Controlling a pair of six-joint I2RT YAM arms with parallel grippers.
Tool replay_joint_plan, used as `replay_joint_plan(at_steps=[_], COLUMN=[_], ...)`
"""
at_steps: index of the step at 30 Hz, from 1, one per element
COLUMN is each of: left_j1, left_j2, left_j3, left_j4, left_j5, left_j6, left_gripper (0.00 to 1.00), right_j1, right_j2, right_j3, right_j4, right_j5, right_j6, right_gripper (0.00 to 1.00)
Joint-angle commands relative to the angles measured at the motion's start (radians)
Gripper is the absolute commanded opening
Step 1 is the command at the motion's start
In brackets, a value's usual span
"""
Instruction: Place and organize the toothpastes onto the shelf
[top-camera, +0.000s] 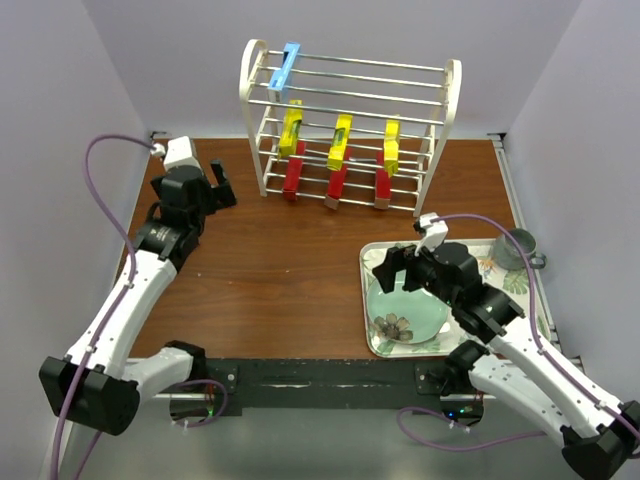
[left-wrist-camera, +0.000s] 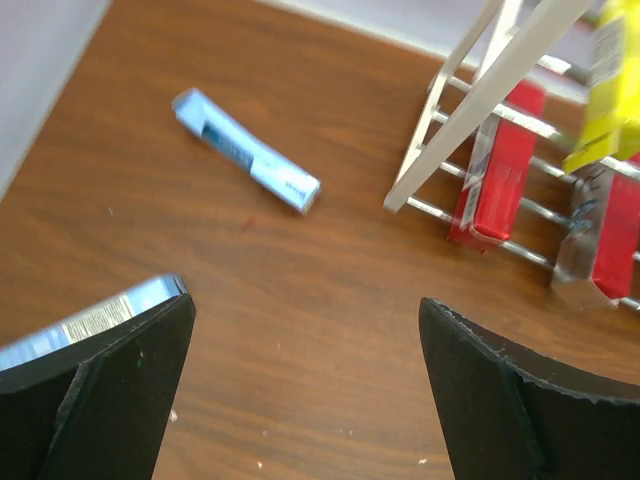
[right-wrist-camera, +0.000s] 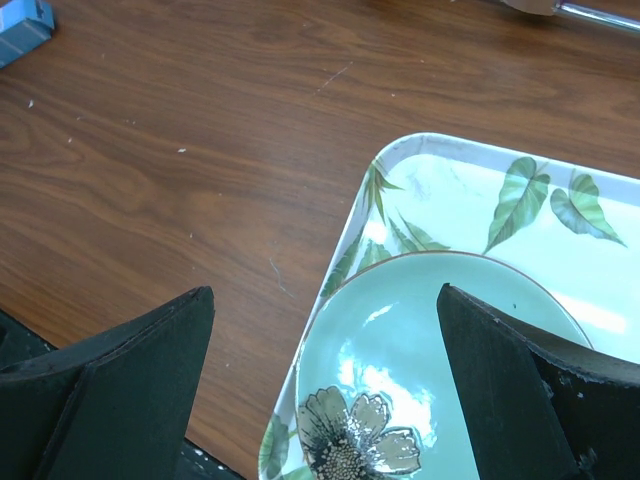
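The brown wood-grain worktop carried the white multi-tier shelf at the upper centre of the overhead view. Three yellow cardboard toothpaste boxes sat across its middle rungs and three red ones just below. A single light blue box lay on the top tier at its left end.

Two more light blue boxes were off the shelf. One lay slantwise on the worktop in the upper left of the left wrist view, and another peeked out from behind the lower-left finger. The left arm's black fingers stood wide apart with nothing between them. The step in hand looked to be fetching a blue box for the top tier.

Done well, that meant straddling the box's narrow width near its middle and closing gently. The box should then go across at least two rungs beside its blue mate — a slim box could slip between the wires.

The shelf's rungs were thin, smooth metal and its side frames rounded. The floral rectangular tray and the teal glazed plate in it shone glossy at the lower right. The right arm's fingers hung over them, spread and empty. The boxes were sharp-edged printed card, light and likely easy to dent. The fingers were matte black, and one inner edge was finely ridged.
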Motion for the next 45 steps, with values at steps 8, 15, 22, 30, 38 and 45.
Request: replay_joint_plan(at_steps=[8,15,22,30,38,45], left_j1=[0.007,0.015,0.073,0.089,0.09,0.108], left_j2=[0.149,0.4,0.58,0.761,0.845,0.899], left_j3=[-0.148,-0.082,-0.001,0.117,0.163,0.211], left_j4=[0.267,0.376,0.459,0.485,0.401,0.321], left_j5=[-0.111,-0.267,-0.262,-0.231,-0.257,-0.234], left_j6=[-0.375,-0.438,-0.502,-0.519,-0.616,-0.619], left_gripper=[0.99,0.87,0.83,0.81,0.76,0.63], right_j1=[0.002,0.002,0.002,0.002,0.002,0.002], right_j2=[0.009,0.009,0.059,0.145,0.191,0.193], right_j3=[-0.018,-0.028,-0.016,0.007,0.002,-0.008], right_j4=[0.05,0.056,0.062,0.079,0.1,0.113], right_j5=[-0.083,-0.074,-0.063,-0.063,-0.059,-0.054], right_j6=[-0.096,-0.121,-0.151,-0.177,-0.193,-0.196], right_gripper=[0.98,0.98,0.98,0.98,0.98,0.99])
